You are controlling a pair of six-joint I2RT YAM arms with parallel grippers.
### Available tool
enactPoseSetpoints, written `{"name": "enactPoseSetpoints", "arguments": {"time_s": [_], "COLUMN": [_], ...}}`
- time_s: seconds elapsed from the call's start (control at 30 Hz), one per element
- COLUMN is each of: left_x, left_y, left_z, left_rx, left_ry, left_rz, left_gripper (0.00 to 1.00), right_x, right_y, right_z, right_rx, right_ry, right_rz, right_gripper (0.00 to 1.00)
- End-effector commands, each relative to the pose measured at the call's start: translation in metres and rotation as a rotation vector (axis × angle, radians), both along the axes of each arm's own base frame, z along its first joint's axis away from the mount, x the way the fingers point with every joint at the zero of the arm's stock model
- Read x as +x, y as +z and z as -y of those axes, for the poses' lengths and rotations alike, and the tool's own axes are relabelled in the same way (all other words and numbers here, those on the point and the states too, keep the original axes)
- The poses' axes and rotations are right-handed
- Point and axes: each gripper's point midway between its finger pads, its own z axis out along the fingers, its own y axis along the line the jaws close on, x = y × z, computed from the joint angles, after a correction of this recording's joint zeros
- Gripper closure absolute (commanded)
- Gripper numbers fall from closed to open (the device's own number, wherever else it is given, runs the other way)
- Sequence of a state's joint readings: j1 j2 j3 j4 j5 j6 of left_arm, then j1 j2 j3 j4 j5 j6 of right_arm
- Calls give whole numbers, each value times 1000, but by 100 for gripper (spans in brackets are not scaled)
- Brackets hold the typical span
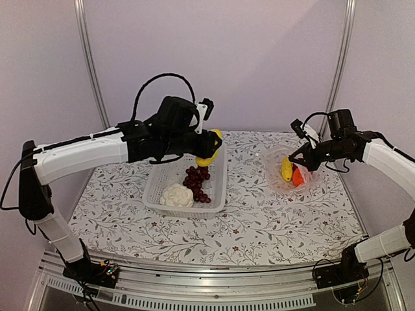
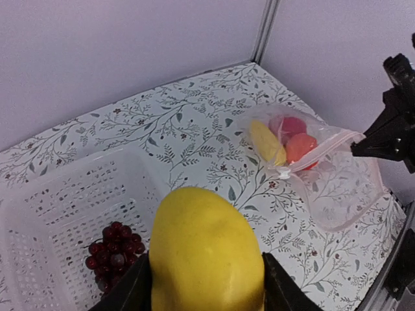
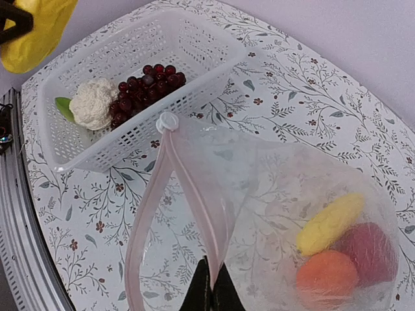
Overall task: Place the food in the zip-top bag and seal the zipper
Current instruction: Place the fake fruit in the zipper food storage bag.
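Left fingers [image 2: 280, 293] clamped on yellow food [image 2: 206, 253] over basket [image 2: 58, 194], right fingers [image 3: 211, 293] pinching zipper [image 3: 152, 214], grapes [image 2: 115, 253] inside.

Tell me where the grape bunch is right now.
In the top view, left of centre, the grape bunch lies inside the white basket, just right of the cauliflower.

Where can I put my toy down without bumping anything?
Free: the tablecloth between the white basket and the zip-top bag, and the strip along the near edge. Crowded: over the basket, where the left hand holds yellow fruit, and around the bag.
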State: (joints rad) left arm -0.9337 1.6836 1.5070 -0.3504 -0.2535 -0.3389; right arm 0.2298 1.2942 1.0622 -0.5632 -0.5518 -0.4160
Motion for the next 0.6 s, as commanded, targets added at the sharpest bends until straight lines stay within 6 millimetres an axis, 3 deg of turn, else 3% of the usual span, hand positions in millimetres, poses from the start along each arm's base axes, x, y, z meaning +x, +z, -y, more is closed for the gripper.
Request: {"name": "enactPoseSetpoints", "arguments": {"time_s": [0.0,0.13,0.3,0.57], "left_x": [-59,-112,-166,-198], "left_y": [76,96,105,112], "left_z": [49,74,104,147], "left_rx": [-228,-297,-360,-458], "left_ry": [-289,-471,-685,-864], "left_rz": [269,418,546,700], "left_gripper": [77,77,76,76], "right_x": [-39,-67,-92,-109], "right_y": [22,38,48,60], "right_z": [-16,-28,-37,-41], "right_rx": [-6,9,13,48], "right_ry": [111,190,259,315], "right_rz": [-34,-50,-71,-101], "right_gripper": [100,100,100,100]}}
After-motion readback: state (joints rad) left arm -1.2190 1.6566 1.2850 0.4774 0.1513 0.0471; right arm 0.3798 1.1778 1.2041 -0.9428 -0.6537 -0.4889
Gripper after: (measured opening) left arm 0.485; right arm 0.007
